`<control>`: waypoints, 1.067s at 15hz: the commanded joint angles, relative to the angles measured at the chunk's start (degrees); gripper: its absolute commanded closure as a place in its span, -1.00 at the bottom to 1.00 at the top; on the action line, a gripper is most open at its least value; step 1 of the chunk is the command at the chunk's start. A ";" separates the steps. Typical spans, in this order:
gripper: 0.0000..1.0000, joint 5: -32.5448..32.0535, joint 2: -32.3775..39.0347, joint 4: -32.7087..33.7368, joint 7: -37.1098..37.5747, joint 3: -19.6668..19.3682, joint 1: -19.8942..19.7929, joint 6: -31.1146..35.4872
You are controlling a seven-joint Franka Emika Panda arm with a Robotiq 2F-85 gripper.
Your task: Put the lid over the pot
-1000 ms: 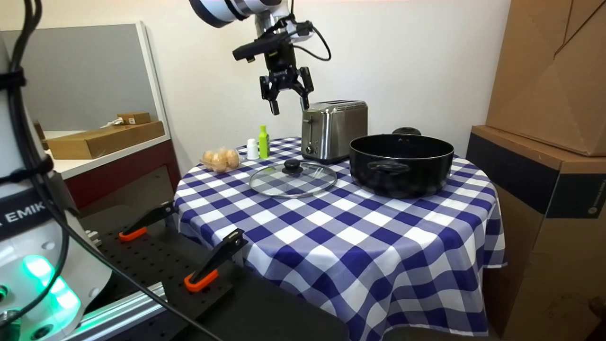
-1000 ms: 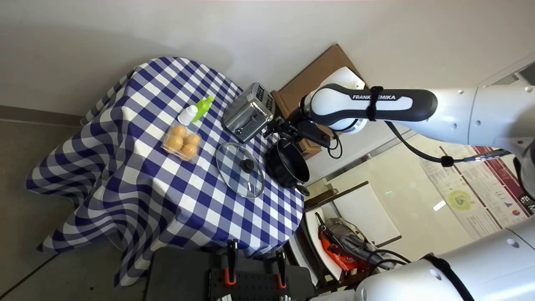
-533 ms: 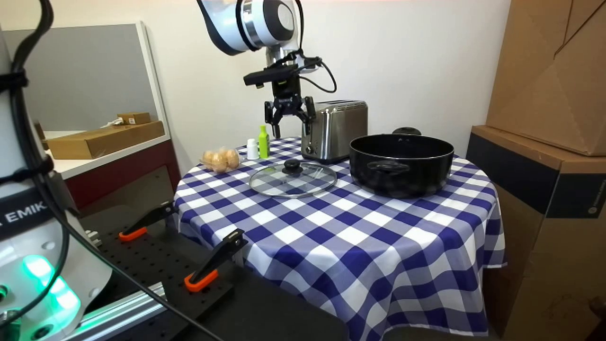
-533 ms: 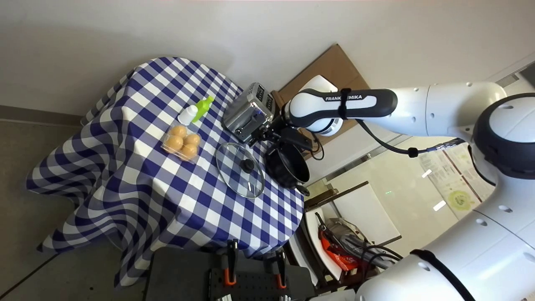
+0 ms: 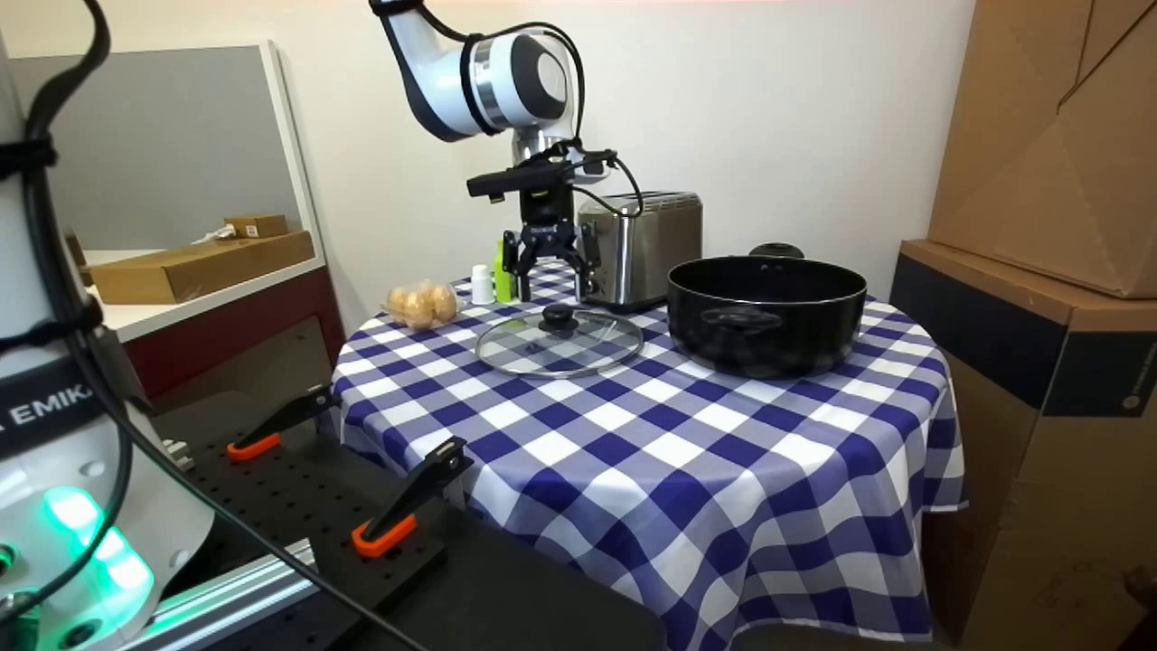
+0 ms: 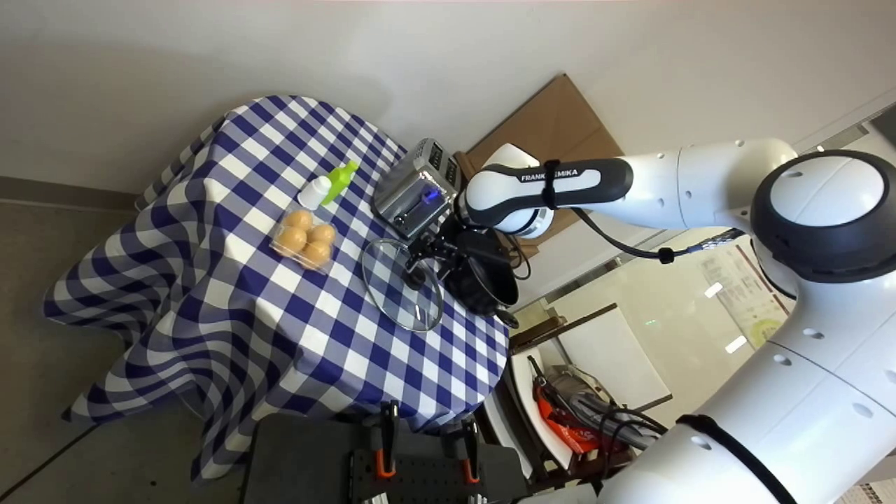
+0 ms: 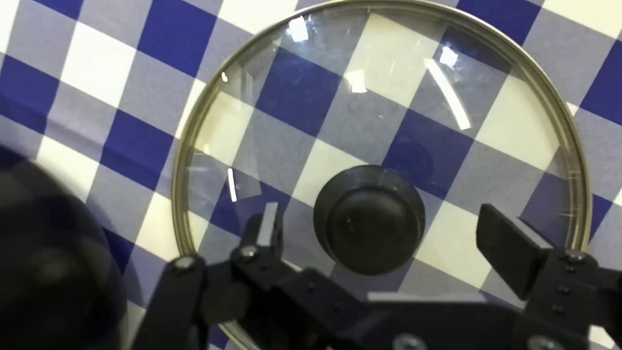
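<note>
Gripper (image 5: 553, 287) of mine points down above the lid (image 7: 340, 121), fingers (image 7: 508, 253) spread well apart. Wrist view: the lid's dark knob (image 7: 371, 228) shows in the gap between my fingertips, glass and blue-white checks visible on either side of it, so both fingers stand clear of it. In an exterior view the tips end close to the height of the knob's top; exact clearance I cannot tell.

Lid lies flat on the checked tablecloth (image 5: 651, 470), beneath my tool, knob uppermost: clear glass, thin metal rim reaching out past both my fingers.

Pot (image 5: 768, 339) stands upright to one side of my tool, just beside the lid, the two apart. Black, wide, mouth up, small handles on opposite sides. In an exterior view my gripper's body hides part of its rim.

Steel toaster (image 5: 646, 253) near my fingers, on the pot's side; in an exterior view it sits behind the tool, one finger overlapping its edge.

Across the tool from the pot: four brown eggs (image 6: 301, 239) grouped together, then a small white container (image 6: 313, 192) and a green bottle (image 6: 341, 182) close to each other. In an exterior view, one finger partly covers the green bottle.
</note>
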 commanded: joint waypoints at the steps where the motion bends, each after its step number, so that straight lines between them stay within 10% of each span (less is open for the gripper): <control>1: -1.00 -0.98 2.74 3.32 0.64 -2.27 1.53 -2.16; 7: -0.95 -1.52 5.89 6.35 0.50 -2.61 3.26 -3.28; 8: -0.46 -1.51 6.22 6.70 0.39 -2.52 3.61 -3.77; 16: 0.33 -1.01 6.03 6.84 -0.17 -2.84 3.70 -6.52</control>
